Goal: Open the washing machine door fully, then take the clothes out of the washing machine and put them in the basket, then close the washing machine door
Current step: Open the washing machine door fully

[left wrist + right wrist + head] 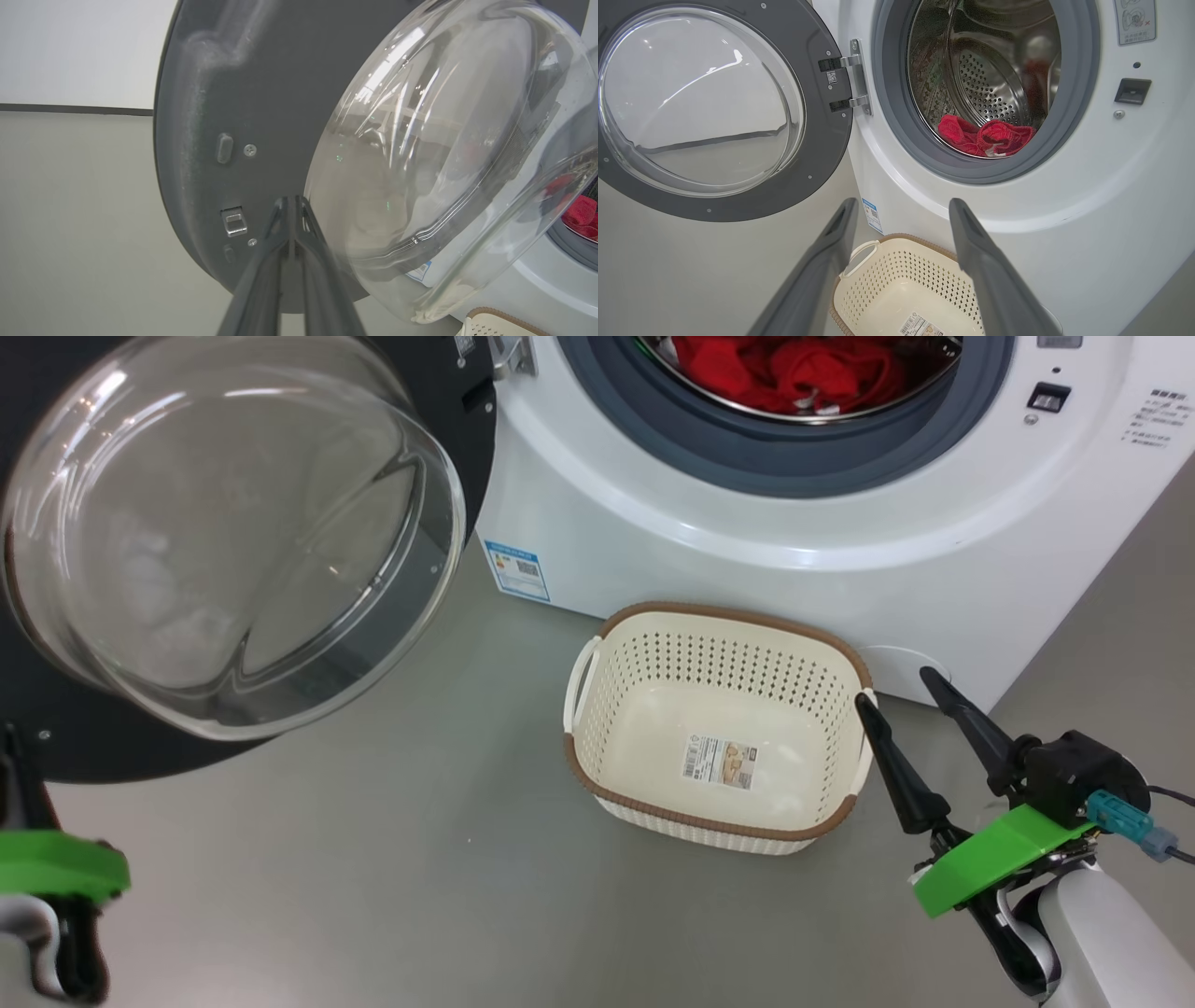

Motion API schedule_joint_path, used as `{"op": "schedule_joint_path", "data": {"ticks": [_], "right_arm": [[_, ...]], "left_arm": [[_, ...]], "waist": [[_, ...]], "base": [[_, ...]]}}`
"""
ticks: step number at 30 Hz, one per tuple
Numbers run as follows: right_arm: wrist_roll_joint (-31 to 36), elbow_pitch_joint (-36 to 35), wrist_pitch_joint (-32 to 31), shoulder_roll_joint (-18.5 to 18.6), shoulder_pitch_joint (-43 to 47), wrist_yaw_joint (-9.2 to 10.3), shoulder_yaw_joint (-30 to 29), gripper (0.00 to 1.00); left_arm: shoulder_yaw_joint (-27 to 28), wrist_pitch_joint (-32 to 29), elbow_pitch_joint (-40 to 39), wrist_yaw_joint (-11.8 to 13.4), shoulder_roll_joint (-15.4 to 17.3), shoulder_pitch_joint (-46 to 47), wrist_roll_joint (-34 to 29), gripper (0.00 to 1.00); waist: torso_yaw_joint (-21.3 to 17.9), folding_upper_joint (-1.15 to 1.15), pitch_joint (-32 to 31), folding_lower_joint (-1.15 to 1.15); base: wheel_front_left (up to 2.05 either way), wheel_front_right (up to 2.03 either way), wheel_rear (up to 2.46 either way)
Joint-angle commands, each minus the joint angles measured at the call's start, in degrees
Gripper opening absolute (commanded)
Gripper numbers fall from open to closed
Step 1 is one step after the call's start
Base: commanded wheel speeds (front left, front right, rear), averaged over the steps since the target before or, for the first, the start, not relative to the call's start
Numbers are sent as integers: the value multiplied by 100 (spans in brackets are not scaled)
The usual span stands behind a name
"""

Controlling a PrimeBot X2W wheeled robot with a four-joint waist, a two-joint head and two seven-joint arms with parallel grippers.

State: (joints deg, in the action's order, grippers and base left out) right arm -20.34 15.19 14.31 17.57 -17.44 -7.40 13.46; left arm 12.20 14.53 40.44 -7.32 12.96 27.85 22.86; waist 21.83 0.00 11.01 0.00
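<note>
Grey floor (pixel 420 877); the open washing machine door (pixel 233 532) crowds my left gripper (pixel 292 201), fingers together; right gripper (pixel 896 689) spread beside the basket (pixel 709 613); clothes (pixel 794 373) half-hidden.

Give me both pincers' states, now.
Left pincer: shut, holding nothing, tips by the door.
Right pincer: open, empty.

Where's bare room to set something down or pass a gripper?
Free: grey floor between the black-ringed glass door and the cream perforated basket; the basket's inside, bare but for a label; the steel drum mouth above the red clothes. Crowded: basket's right side, by the open right gripper, and the strip against the white washing machine.
</note>
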Motion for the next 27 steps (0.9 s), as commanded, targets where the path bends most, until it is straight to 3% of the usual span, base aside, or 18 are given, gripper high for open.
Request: {"op": "schedule_joint_path", "data": {"ticks": [1,2,12,27], "right_arm": [[-30,-124,69,-19,126,-9,110,100],[-37,-131,69,-26,139,-9,103,100],[-35,-202,69,-90,443,-9,-45,100],[32,-380,69,-149,711,-9,-468,100]], "left_arm": [[107,47,-220,-16,286,-84,9,95],[101,47,-326,-16,250,-213,29,100],[-404,47,-1661,-16,-42,-1590,299,100],[-1376,47,-2565,-16,195,-2003,531,100]], "waist": [[-29,0,-87,0],[-54,0,-118,0],[-503,0,-366,0],[-1535,0,-291,0]], "base": [[0,0,0],[0,0,0],[0,0,0],[0,0,0]]}}
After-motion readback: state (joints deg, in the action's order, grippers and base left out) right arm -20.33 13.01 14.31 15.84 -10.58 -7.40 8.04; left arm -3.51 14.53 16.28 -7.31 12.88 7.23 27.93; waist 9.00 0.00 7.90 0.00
